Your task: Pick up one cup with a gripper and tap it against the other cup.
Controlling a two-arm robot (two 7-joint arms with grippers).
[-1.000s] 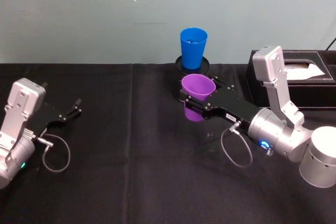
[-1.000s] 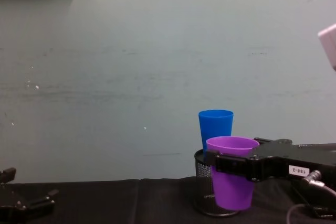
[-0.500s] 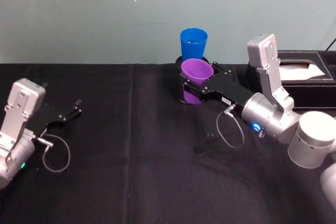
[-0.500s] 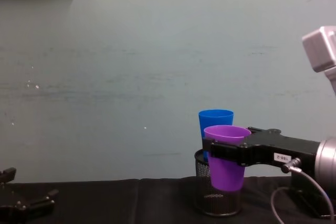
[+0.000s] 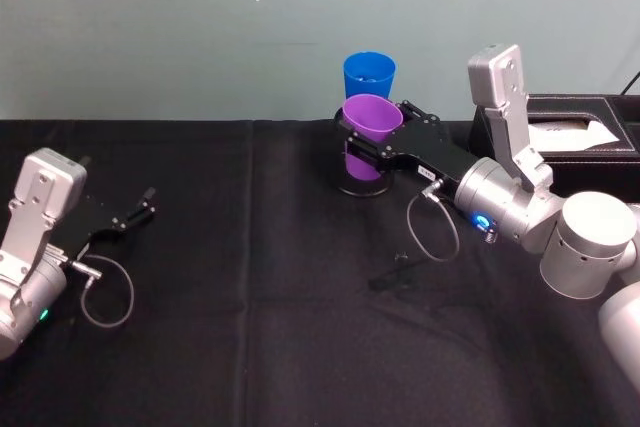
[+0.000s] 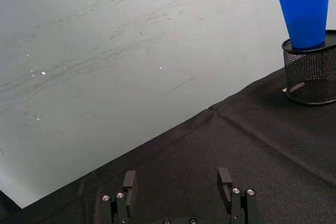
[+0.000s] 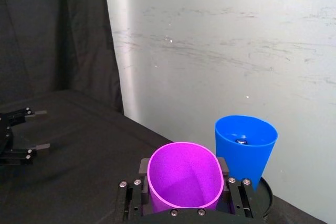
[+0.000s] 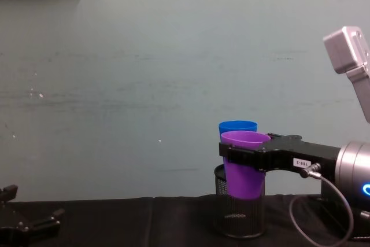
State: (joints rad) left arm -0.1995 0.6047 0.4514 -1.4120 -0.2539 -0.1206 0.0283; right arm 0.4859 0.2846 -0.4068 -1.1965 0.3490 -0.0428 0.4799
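right claw (image 5: 352,145) is squeezed tight on the purple cup (image 5: 368,132) and holds it up in the air, mouth up, in front of the black mesh holder (image 8: 240,222). the blue cup (image 5: 368,77) sits on that holder, mouth up too, right behind the purple cup, on the far side from the robot. from the chest, the two rims are almost the same height, and the purple one covers part of the blue one. they are very close, but i cannot tell if they touch yet. so the tap looks like just a tiny push straight back, away from the robot. the right arm is the near one. the left claw (image 5: 140,209) lies far off on the left of the bench (image 5: 250,327), with its fingers apart. a second ago the purple cup hung lower and nearer the robot, in front of the holder. now it has gone up and back to the blue cup. the left claw has not moved.
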